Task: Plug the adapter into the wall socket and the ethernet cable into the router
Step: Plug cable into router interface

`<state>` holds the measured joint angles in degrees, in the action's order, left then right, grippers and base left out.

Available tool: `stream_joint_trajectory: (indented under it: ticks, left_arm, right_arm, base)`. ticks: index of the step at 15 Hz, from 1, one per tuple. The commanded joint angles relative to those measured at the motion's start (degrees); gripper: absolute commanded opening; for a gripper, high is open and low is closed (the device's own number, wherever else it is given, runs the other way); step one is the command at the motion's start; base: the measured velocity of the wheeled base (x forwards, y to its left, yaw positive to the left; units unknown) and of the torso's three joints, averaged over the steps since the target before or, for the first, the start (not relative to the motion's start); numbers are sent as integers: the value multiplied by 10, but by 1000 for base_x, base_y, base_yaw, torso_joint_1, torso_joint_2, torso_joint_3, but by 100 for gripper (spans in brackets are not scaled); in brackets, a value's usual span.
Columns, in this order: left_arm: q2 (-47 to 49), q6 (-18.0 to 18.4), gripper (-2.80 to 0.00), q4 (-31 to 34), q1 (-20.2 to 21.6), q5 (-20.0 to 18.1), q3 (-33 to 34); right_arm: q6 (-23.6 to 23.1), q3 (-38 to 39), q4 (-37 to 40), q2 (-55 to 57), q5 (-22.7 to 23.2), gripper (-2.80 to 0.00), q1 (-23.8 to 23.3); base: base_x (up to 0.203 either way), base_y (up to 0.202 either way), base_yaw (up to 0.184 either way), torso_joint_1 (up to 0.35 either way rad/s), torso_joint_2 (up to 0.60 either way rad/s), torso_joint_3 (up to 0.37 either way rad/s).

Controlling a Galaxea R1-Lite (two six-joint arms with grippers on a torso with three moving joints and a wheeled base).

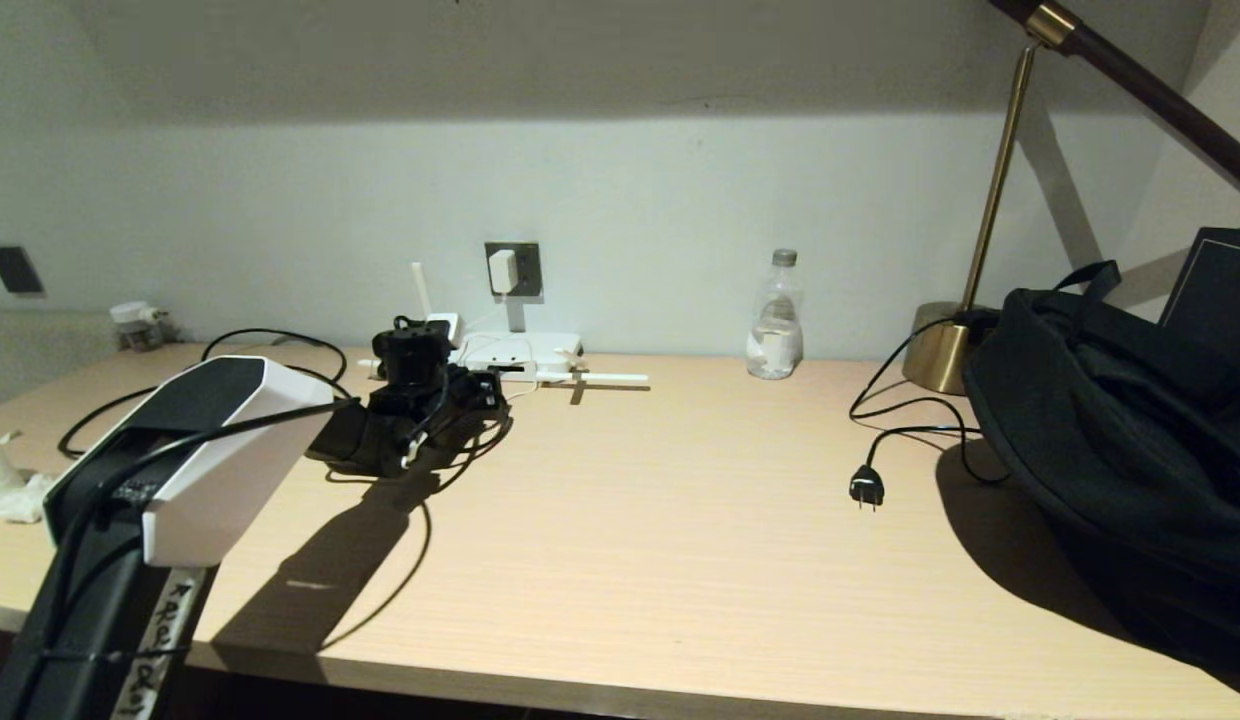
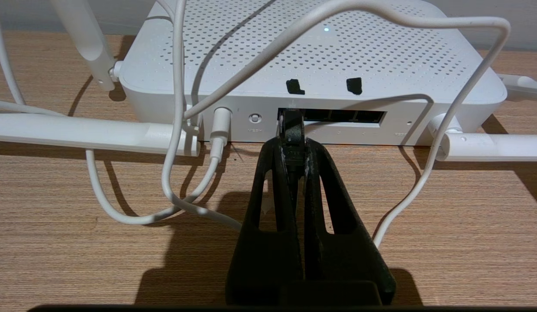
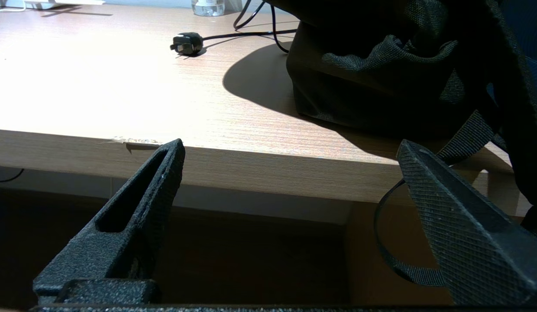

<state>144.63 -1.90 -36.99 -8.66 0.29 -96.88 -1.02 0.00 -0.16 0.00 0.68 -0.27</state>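
1. The right tool (image 3: 290,173) is seen parked below the front edge of the desk (image 1: 680,520), its two textured black fingers spread wide with nothing between them.
2. A matte wood-grain desk top is shown; a black fabric backpack (image 1: 1130,430) and a black two-pin plug (image 1: 866,488) lie on its right part.
3. The left arm is stretched forward and low over the desk, and the left tool (image 2: 293,149) is clamped on the connector of the ethernet cable (image 2: 292,130).
4. The connector is held at the leftmost dark port slot of the router (image 2: 320,56), a flat white perforated box with stick antennas; whether it is fully seated cannot be told.
5. The adapter (image 1: 502,271), a small white block, is seen seated in the grey square wall socket (image 1: 527,258) above the router.
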Motion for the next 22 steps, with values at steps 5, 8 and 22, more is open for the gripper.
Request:
stream_joint_trajectory:
  ticks: [5, 8, 22]
  left_arm:
    - [8, 1, -280, 12, 0, 1, -24]
    - [10, 1, -280, 16, 0, 1, -33]
    - [6, 1, -280, 47, 0, 1, -32]
  right_arm:
    - [0, 0, 0, 0, 0, 0, 0]
    - [0, 0, 0, 0, 0, 0, 0]
    - [-2, 0, 0, 0, 0, 0, 0]
  base:
    - [0, 0, 0, 0, 0, 0]
    - [0, 0, 0, 0, 0, 0]
    - [0, 0, 0, 0, 0, 0]
